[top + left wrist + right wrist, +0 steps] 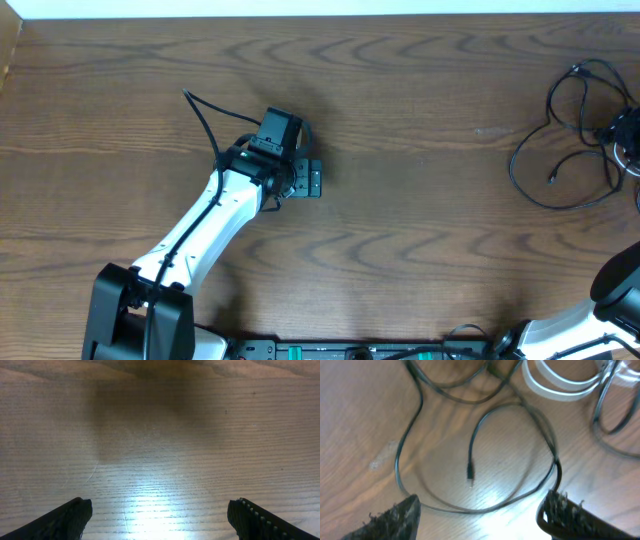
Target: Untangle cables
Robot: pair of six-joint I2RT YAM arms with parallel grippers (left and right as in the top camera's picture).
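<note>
The black cable (560, 125) lies in loose loops at the table's far right, with one plug end (552, 180) inside a loop. In the right wrist view the black cable (400, 455) curves in a wide loop round its plug end (470, 477), and the white cable (555, 387) lies coiled at the top, crossing black strands. My right gripper (480, 517) is open and empty just above the loop; from overhead it shows at the right edge (622, 130). My left gripper (308, 180) is open and empty over bare wood (160, 515), far from the cables.
The wooden table (400, 230) has its back edge at the top of the overhead view. The left arm (215, 225) stretches diagonally from the front left. The right arm's base (615, 290) sits at the front right.
</note>
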